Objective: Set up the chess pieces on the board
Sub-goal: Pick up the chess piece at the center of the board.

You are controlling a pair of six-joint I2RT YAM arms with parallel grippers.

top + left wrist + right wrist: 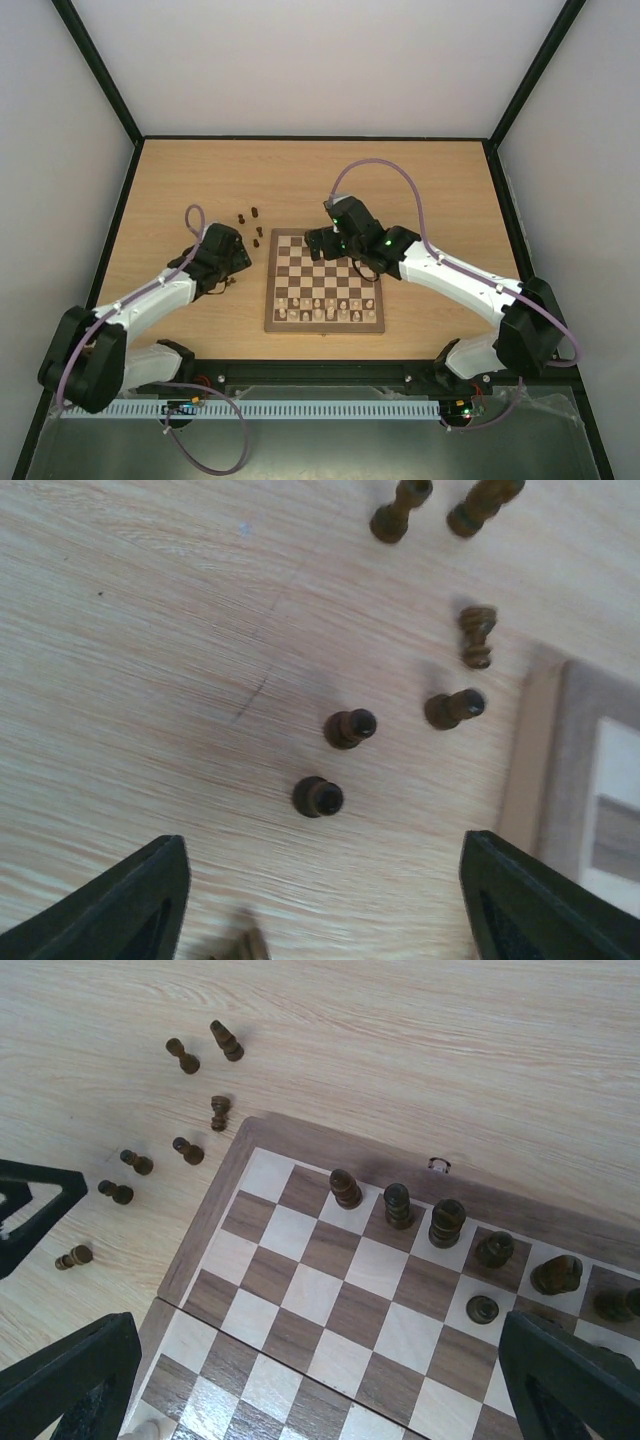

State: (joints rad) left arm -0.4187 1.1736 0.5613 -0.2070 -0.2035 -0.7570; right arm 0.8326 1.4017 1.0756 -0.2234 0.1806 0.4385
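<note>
**Left gripper**: the jaws stand well apart with nothing between them. It hangs over the tabletop just left of the board. One dark pawn stands just ahead of the gap between the fingers, untouched.

**Right gripper**: the jaws are spread wide and hold nothing. It sits above the far-left part of the board.

**Chess pieces**: the dark set is split in two.
- A loose group of seven sits on the tabletop beside the board's far-left corner, each piece apart from the others. The farthest two are near each other.
- A row of dark pieces stands along the board's far edge, with a few dark pieces on the rank in front.

**Pale pieces**: they fill the two near ranks.
</note>
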